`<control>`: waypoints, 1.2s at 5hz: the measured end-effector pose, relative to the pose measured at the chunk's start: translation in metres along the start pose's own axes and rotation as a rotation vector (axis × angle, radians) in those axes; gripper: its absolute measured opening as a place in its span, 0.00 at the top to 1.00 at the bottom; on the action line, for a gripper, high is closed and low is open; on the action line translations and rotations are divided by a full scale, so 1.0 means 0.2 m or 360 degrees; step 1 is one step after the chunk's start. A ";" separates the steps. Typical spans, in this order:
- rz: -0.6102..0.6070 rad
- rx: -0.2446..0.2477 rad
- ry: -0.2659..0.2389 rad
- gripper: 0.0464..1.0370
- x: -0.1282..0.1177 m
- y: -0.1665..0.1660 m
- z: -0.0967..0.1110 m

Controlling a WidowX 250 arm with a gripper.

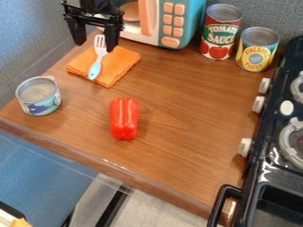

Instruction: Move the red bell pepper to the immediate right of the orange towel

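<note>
At the upper left, my gripper (95,41) hangs above the back part of the orange towel, open, its two black fingers apart with nothing held between them. The folded orange towel (123,61) lies on the wooden counter below, and a fork (96,64) with a light blue handle rests on it. A red bell pepper (124,118) lies lengthwise on the counter, in front of the towel and slightly to its right, not touching it.
A tin (39,96) stands at the left edge. Behind are a toy microwave (172,22), a tomato sauce can (220,33) and a yellow can (257,49). A black stove (272,148) with knobs borders the counter's right side.
</note>
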State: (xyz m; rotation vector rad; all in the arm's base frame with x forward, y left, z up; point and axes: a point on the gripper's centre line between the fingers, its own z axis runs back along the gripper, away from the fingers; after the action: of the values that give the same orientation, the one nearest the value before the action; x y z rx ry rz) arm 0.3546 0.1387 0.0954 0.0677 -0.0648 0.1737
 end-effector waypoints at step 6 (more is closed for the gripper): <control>-0.0104 -0.0073 -0.0057 0.04 -0.54 -0.39 -0.01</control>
State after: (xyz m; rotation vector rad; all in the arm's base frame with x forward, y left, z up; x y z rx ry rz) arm 0.2620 0.0439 0.0805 0.0269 -0.1022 0.1056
